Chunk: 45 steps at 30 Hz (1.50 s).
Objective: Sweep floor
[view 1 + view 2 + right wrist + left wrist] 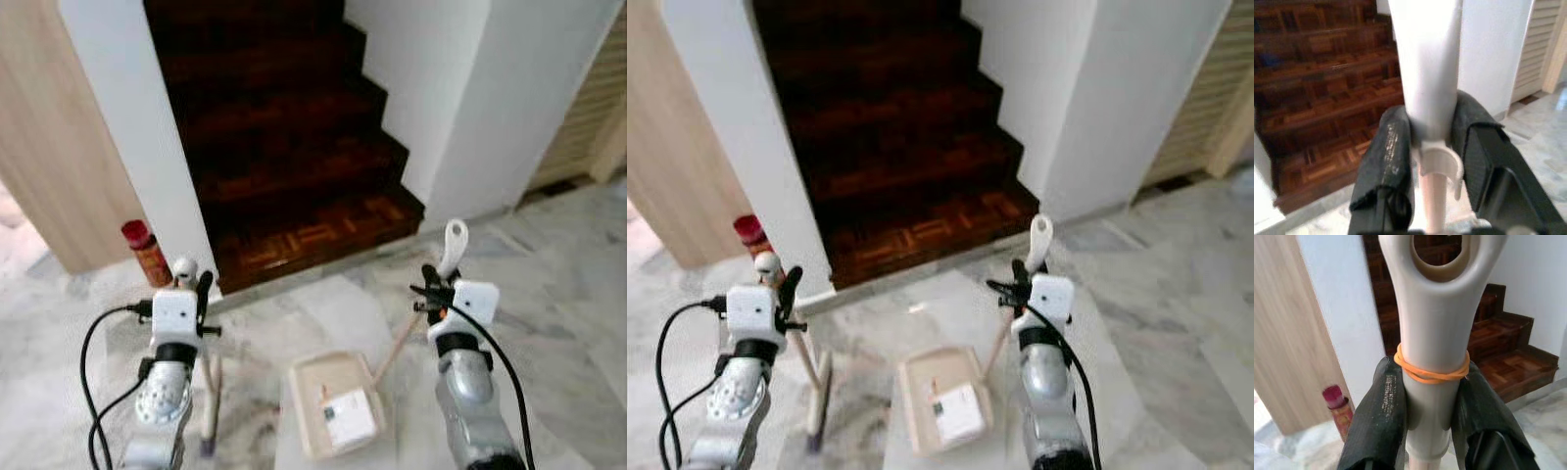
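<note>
Both silver arms are up in front, elbows low, wrists pointing forward. Left gripper has its black fingers clamped tight around a handle. Right gripper looks pinched on a handle too, though it's blurry.

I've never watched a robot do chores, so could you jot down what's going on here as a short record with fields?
Place: marble floor at the foot of a dark wooden staircase
Left gripper: shut on the broom handle, which has an orange rubber band round it
Broom head: down on the floor
Right gripper: shut on the dustpan handle
Dustpan: flat on the floor between the arms, white label inside
Nearby: red-capped bottle by the wall
</note>
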{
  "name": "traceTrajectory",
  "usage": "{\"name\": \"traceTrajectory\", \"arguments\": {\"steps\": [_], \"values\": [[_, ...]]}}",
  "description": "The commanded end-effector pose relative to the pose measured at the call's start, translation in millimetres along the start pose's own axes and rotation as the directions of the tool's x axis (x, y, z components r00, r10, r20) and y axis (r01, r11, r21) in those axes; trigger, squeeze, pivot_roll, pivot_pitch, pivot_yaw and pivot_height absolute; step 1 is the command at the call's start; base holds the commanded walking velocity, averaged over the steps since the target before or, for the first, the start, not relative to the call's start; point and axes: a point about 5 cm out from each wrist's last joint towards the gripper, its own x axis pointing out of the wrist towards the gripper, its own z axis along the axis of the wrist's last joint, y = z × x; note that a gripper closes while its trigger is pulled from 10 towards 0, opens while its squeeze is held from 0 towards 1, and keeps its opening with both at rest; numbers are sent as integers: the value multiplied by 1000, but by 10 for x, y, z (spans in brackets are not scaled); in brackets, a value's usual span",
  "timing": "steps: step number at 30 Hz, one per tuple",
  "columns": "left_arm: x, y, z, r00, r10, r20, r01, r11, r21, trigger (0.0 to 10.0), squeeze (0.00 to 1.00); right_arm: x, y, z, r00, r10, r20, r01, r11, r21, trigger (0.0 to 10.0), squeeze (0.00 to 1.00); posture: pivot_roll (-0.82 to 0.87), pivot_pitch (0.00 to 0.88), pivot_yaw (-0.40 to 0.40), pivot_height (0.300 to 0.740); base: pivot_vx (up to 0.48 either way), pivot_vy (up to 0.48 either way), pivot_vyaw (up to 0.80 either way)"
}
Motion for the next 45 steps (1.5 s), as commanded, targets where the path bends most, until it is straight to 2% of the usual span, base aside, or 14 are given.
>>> {"name": "traceTrajectory", "arguments": {"steps": [1,21,28,45], "values": [[30,49,85,999,6,47,-7,1000,24,10000,0,76,46,187,996,14,86,-15,1000,6,10000,0,28,0,-7,740,0,322,0],[-12,58,69,999,10,38,-11,1000,22,10000,0,59,54,197,997,13,82,-13,1000,10,10000,0,36,0,-9,740,0,318,0],[-12,60,73,999,7,39,-8,1000,22,10000,0,53,71,198,997,20,81,-21,1000,9,10000,0,37,0,-8,740,0,316,529],[-10,59,88,999,0,40,-1,1000,23,10000,0,48,73,205,997,19,81,-19,1000,7,10000,0,37,0,-1,740,0,305,0]]}}
